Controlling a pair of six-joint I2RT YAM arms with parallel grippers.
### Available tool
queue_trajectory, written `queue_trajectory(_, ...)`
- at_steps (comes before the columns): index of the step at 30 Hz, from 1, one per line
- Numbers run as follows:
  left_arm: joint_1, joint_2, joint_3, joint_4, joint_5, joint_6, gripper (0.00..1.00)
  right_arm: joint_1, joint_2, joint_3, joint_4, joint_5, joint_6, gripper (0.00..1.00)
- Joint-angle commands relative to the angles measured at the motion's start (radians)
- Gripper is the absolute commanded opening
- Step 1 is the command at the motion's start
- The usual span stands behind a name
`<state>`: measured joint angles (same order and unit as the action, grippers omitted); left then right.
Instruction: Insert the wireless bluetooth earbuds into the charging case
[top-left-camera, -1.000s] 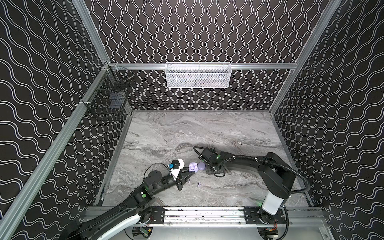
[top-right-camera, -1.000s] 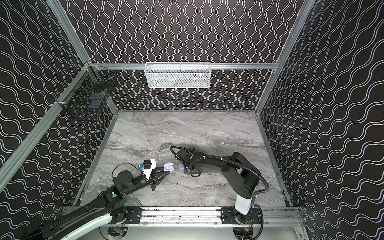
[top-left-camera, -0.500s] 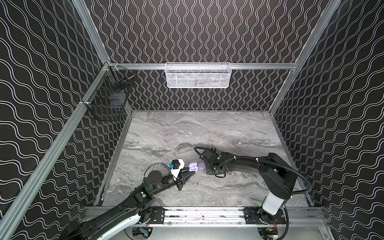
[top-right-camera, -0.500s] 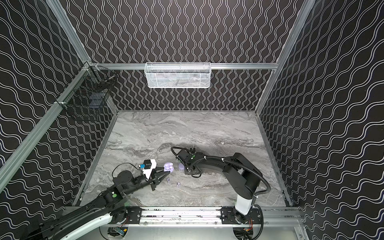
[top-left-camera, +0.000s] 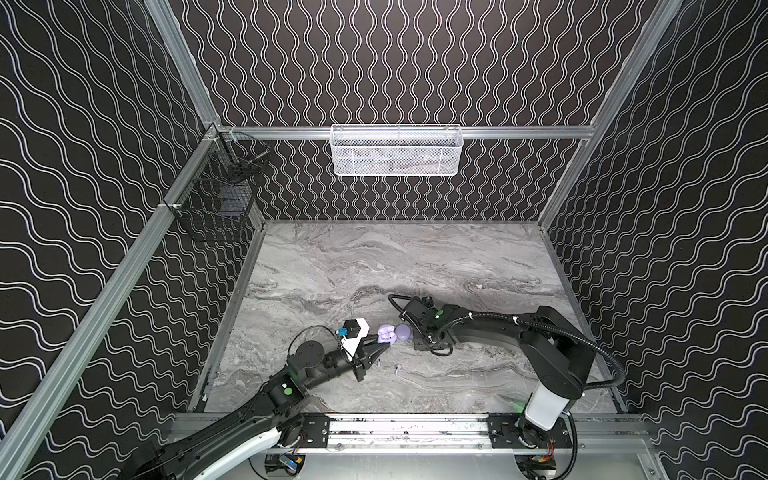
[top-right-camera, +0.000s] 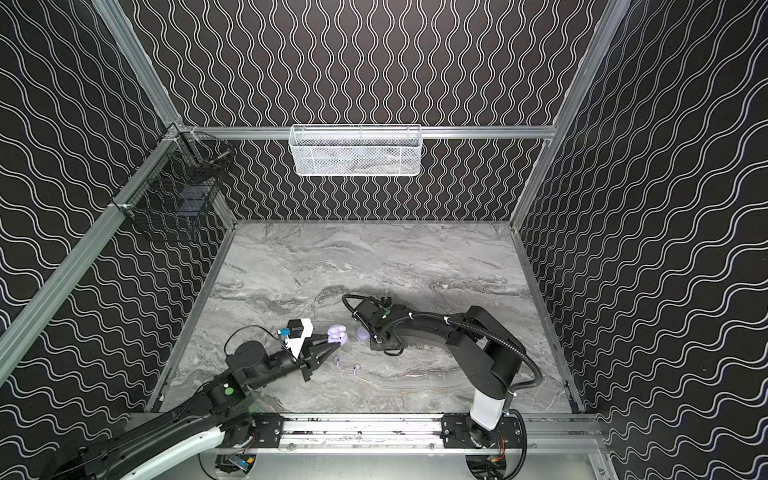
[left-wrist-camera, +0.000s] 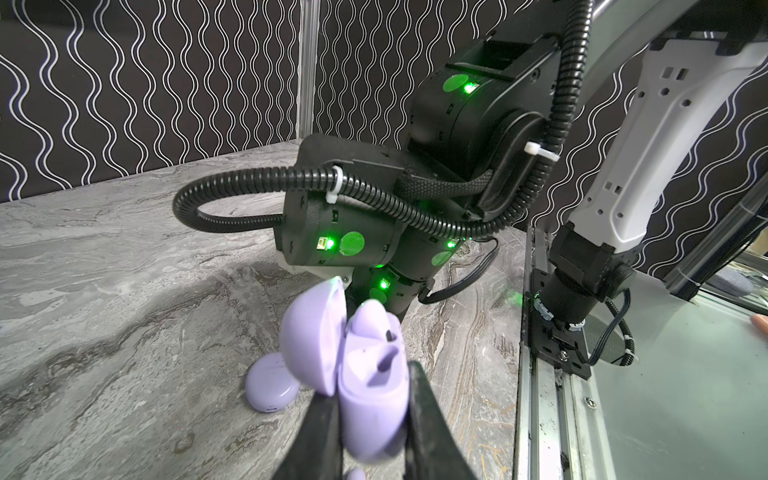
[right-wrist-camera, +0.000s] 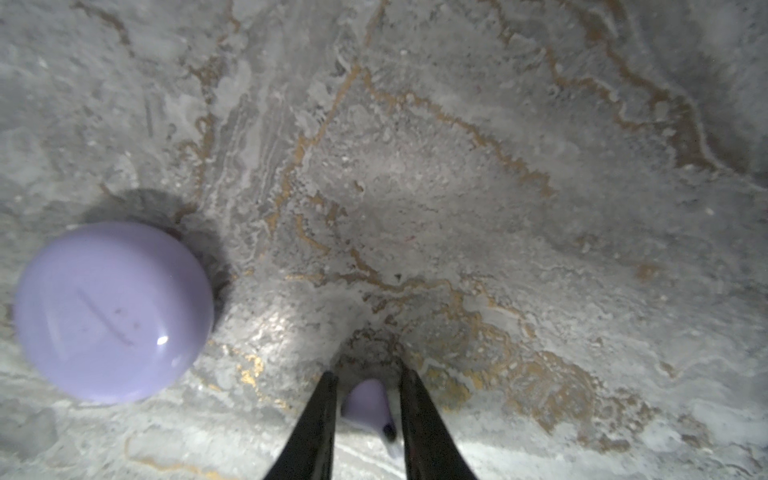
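My left gripper (left-wrist-camera: 370, 382) is shut on the base of an open lavender charging case (left-wrist-camera: 370, 386), held tilted well above the table in both top views (top-left-camera: 388, 332) (top-right-camera: 337, 332). A second, closed case (right-wrist-camera: 112, 311) lies on the marble beside it (top-left-camera: 403, 331). My right gripper (right-wrist-camera: 367, 376) points down at the table next to that closed case. One earbud (right-wrist-camera: 365, 401) lies between its fingers, with a thin gap on each side. Two loose earbuds (top-right-camera: 336, 360) (top-right-camera: 356, 367) lie on the table in front of the left gripper.
A white mesh basket (top-left-camera: 397, 151) hangs on the back wall and a black wire basket (top-left-camera: 216, 199) on the left wall. The right arm's wrist and cable loop (left-wrist-camera: 353, 232) stand close behind the held case. A metal rail (top-left-camera: 395, 428) runs along the front edge.
The right fingers have parted slightly around the earbud. The left gripper and the open case have stayed in place.
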<state>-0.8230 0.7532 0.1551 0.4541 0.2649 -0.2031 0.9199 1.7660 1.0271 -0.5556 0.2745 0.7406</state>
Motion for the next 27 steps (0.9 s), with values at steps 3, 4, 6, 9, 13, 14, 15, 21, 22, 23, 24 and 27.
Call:
queue_trajectory(3, 0.001, 0.001, 0.009, 0.035, 0.000, 0.004, 0.00, 0.005, -0.008, -0.007, -0.021, -0.009, -0.005, 0.31)
queue_trajectory(4, 0.001, 0.001, 0.009, 0.037, 0.000, 0.004, 0.00, 0.005, -0.009, -0.009, -0.020, -0.010, -0.007, 0.31)
queue_trajectory(6, 0.001, 0.003, 0.009, 0.037, 0.000, 0.004, 0.00, 0.007, -0.013, -0.010, -0.023, -0.012, -0.010, 0.31)
queue_trajectory(9, 0.001, 0.002, 0.011, 0.037, 0.000, 0.005, 0.00, 0.008, -0.016, -0.012, -0.026, -0.014, -0.013, 0.31)
queue_trajectory(13, 0.001, 0.002, 0.010, 0.035, 0.000, 0.004, 0.00, 0.010, -0.015, -0.013, -0.022, -0.020, -0.016, 0.31)
queue_trajectory(14, 0.001, 0.001, 0.011, 0.036, 0.000, 0.004, 0.00, 0.011, -0.013, -0.013, -0.024, -0.018, -0.016, 0.31)
queue_trajectory(15, 0.001, 0.002, 0.011, 0.035, 0.001, 0.005, 0.00, 0.011, -0.012, -0.013, -0.024, -0.018, -0.015, 0.31)
queue_trajectory(21, 0.001, 0.004, 0.011, 0.033, 0.000, 0.004, 0.00, 0.010, 0.005, -0.009, -0.021, -0.018, -0.023, 0.31)
queue_trajectory(22, 0.001, 0.003, 0.011, 0.034, -0.001, 0.005, 0.00, 0.010, 0.007, -0.007, -0.020, -0.018, -0.023, 0.30)
queue_trajectory(23, 0.001, 0.003, 0.011, 0.034, -0.001, 0.005, 0.00, 0.010, 0.009, -0.007, -0.020, -0.018, -0.025, 0.30)
queue_trajectory(24, 0.001, 0.003, 0.011, 0.033, 0.000, 0.005, 0.00, 0.010, 0.010, -0.008, -0.019, -0.017, -0.026, 0.30)
queue_trajectory(27, 0.001, 0.004, 0.011, 0.032, -0.001, 0.004, 0.00, 0.008, 0.013, -0.014, -0.015, -0.023, -0.030, 0.29)
